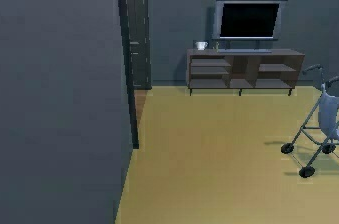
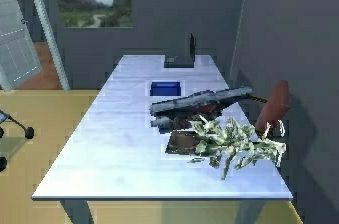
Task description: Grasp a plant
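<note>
1. On the near right part of the table (image 2: pixel 107 160) lies the plant (image 2: pixel 239 146), a loose spray of pale green leaves sprawling toward the right edge, with a dark low base (image 2: pixel 184 142) at its left side
2. Just beyond it, farther along the table, lies a long dark object (image 2: pixel 202 103) that I cannot identify, and farther left of that a flat blue thing (image 2: pixel 165 88)
3. A reddish-brown chair (image 2: pixel 275 105) stands against the table's right side, near the leaves
4. The pincer's state cannot be told from these views
5. Judging by its look, the plant is light, and its foliage is soft and easily crushed or torn; leaves would slip or bend under a grip
6. The firmer hold is likely at the dark base or low on the stems, approached from the table's near side so the long dark object and chair stay clear
</note>
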{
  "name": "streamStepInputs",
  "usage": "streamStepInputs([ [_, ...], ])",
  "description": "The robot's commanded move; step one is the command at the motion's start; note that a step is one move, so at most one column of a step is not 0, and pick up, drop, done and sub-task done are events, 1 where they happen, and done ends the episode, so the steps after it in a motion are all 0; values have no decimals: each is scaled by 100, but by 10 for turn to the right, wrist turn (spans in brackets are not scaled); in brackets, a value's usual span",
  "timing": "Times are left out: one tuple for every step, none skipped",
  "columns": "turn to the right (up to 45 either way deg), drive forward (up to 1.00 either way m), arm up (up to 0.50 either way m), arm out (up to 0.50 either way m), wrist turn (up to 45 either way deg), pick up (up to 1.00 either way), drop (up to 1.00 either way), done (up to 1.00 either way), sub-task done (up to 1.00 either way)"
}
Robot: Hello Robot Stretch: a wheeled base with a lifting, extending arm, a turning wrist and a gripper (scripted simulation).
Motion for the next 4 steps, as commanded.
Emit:
streamStepInputs([
  [0,0,50,0,0,0,0,0,0],
  [0,0,38,0,0,0,0,0,0],
  [0,0,0,28,0,0,0,0,0],
  [0,0,0,0,450,0,0,0,0],
])
